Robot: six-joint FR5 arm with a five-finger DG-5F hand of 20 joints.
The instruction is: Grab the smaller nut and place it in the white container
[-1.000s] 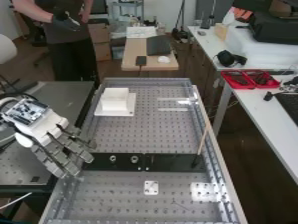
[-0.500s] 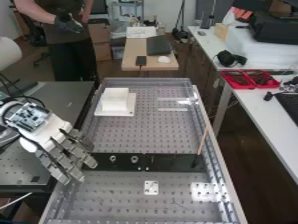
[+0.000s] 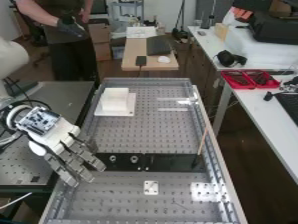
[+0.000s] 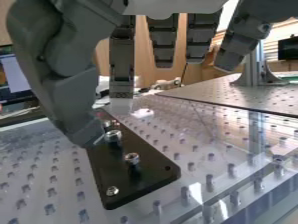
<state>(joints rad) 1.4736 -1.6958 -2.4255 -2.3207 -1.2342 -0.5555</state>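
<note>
Drilled metal tabletop [image 3: 133,135] bears a black plate [image 3: 169,162] with both nuts [image 4: 132,158] on it; which is smaller is unclear. Released, the fingers [image 4: 123,60] hover at the nuts' nine o'clock. Grasping, lifting and placing into the white container [image 3: 114,104], toward twelve, all remain.

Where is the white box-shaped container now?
In the high view, the white container sits on a flat white base near the far left corner of the perforated metal benchtop, beyond the long black strip.
</note>
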